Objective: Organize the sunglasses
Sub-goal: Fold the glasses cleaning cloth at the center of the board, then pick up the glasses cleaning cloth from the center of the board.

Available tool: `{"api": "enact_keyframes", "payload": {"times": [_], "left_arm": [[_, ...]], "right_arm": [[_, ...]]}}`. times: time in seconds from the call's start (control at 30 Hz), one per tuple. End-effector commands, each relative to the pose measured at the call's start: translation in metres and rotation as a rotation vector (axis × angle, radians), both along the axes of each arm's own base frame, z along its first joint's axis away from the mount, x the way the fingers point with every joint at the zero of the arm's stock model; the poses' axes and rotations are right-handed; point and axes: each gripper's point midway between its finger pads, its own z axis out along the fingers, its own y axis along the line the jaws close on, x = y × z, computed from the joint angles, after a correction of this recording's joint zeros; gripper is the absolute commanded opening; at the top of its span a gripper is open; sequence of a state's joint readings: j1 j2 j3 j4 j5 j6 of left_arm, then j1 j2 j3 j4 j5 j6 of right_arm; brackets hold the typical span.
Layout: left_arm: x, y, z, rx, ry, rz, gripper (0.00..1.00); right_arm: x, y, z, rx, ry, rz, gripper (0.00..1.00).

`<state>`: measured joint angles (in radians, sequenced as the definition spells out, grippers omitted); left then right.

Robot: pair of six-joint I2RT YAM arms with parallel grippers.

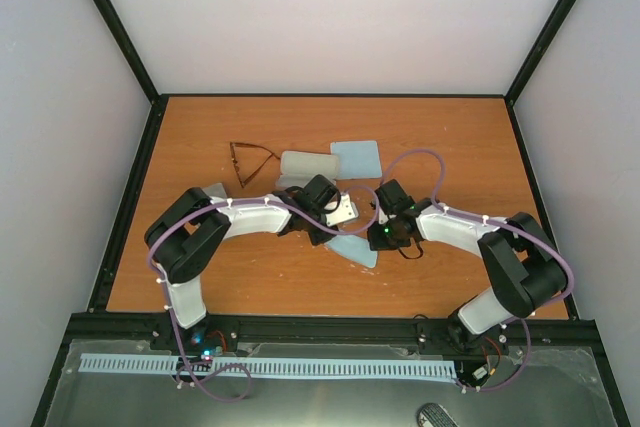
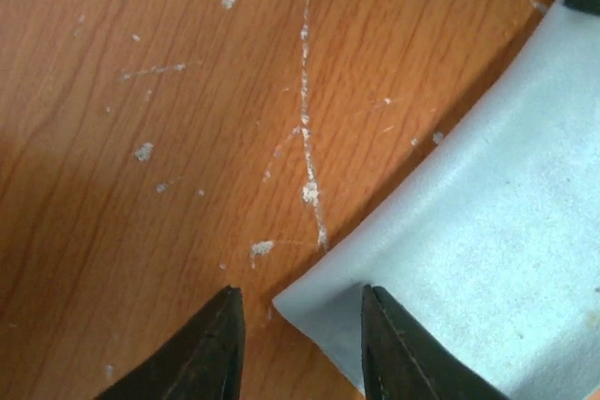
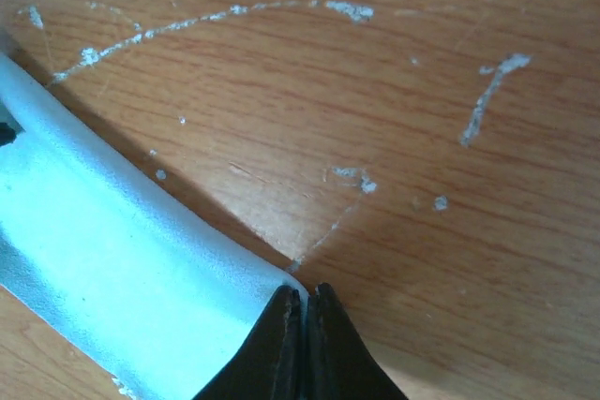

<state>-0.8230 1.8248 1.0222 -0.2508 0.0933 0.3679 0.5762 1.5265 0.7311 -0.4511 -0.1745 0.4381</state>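
Two arms, the left arm [image 1: 255,215] and the right arm [image 1: 455,227], reach inward across the table [image 1: 450,137] in the top view and meet over a light blue cloth [image 1: 355,250]. The dark brown sunglasses [image 1: 250,160] lie farther back on the left, apart from both arms and just beside a grey case [image 1: 307,165]; a second cloth [image 1: 357,157] lies to the right of the case.

On the left wrist camera, the left gripper [image 2: 300,348] stands parted around the cloth's corner and grips nothing.

On the right wrist camera, the right gripper [image 3: 305,325] is pinched closed on the cloth's raised corner.

Pale walls [image 1: 340,7], scratched wooden table [image 1: 450,137]
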Motion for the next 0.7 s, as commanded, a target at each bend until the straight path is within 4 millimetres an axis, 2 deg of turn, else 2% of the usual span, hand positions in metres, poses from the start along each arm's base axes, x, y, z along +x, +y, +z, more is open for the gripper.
{"api": "enact_keyframes", "payload": {"times": [0.0,0.17,0.23,0.3,0.43,0.53,0.67], "left_arm": [[0.009,-0.009,0.026,-0.061,-0.06,0.014,0.38],[0.017,-0.006,0.038,-0.091,-0.075,0.038,0.6],[0.023,-0.004,0.046,-0.125,-0.072,0.051,0.62],[0.028,-0.002,0.049,-0.149,-0.049,0.058,0.59],[0.028,-0.002,0.035,-0.129,0.002,0.032,0.41],[0.02,-0.006,0.028,-0.138,0.048,-0.012,0.4],[0.008,-0.014,0.03,-0.178,0.113,-0.063,0.42]], "right_arm": [[-0.027,-0.017,-0.023,-0.064,0.104,0.003,0.03],[-0.025,-0.02,-0.02,-0.085,0.09,0.002,0.03],[-0.022,-0.019,-0.019,-0.086,0.086,0.002,0.03],[-0.021,-0.018,-0.019,-0.086,0.088,0.005,0.03],[-0.018,-0.016,-0.017,-0.083,0.084,0.011,0.03],[-0.016,-0.016,-0.014,-0.086,0.074,0.013,0.03],[-0.016,-0.017,-0.012,-0.089,0.069,0.012,0.03]]}}
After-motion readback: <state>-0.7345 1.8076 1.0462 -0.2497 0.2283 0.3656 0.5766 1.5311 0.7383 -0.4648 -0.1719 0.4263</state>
